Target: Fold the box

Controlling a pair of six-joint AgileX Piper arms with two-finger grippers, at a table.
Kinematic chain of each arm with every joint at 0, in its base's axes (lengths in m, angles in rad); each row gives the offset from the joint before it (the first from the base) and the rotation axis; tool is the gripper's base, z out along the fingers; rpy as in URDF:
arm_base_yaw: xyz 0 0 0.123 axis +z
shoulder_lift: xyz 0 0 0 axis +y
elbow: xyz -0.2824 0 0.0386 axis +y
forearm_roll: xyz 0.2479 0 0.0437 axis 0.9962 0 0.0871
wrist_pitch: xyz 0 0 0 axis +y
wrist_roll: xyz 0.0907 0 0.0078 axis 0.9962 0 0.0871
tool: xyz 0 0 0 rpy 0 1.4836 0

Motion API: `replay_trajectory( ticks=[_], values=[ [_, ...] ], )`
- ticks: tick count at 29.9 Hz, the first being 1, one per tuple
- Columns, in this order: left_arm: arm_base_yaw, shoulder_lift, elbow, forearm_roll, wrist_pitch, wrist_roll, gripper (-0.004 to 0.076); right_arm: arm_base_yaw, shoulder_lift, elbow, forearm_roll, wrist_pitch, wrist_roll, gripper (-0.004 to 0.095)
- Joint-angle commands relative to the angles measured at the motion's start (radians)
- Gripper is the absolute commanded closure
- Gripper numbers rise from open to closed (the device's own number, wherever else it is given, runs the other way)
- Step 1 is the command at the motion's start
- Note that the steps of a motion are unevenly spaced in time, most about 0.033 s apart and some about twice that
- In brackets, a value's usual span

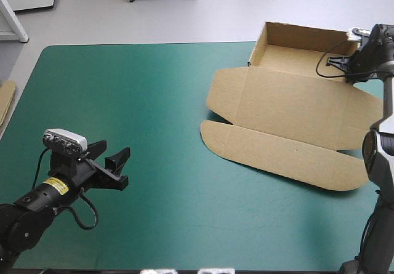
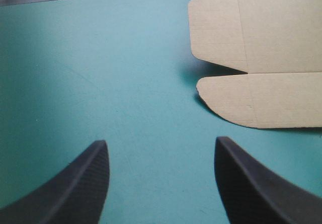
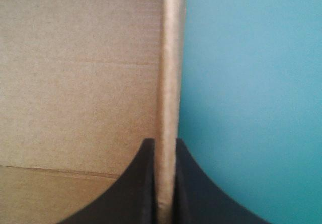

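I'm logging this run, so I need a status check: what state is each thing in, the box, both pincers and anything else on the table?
box: open tray with walls raised, lid and flaps flat on the teal-green cover.
right pincer: shut on the box, clamping one raised wall.
left pincer: open, holding nothing, apart from the box.
spare board: lying at the table's left edge, only partly in view.

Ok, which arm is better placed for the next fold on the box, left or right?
Right, probably. The right gripper is shut on the box at its side wall, one finger inside the tray, one outside. The left gripper hangs open over bare teal-green cover, short of the flat lid.
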Motion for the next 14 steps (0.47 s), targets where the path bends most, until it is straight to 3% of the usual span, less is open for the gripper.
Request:
replay_trajectory(
  ticks=[1, 14],
  values=[
    [-0.003, -0.002, -0.025, -0.013, -0.069, 0.0, 0.0284, -0.055, -0.09, -0.029, -0.006, 0.003, 0.007, 0.0915],
    [-0.003, -0.002, -0.025, -0.009, -0.074, 0.0, 0.0284, -0.228, -0.09, -0.029, -0.019, 0.003, 0.011, 0.0911]
  ],
)
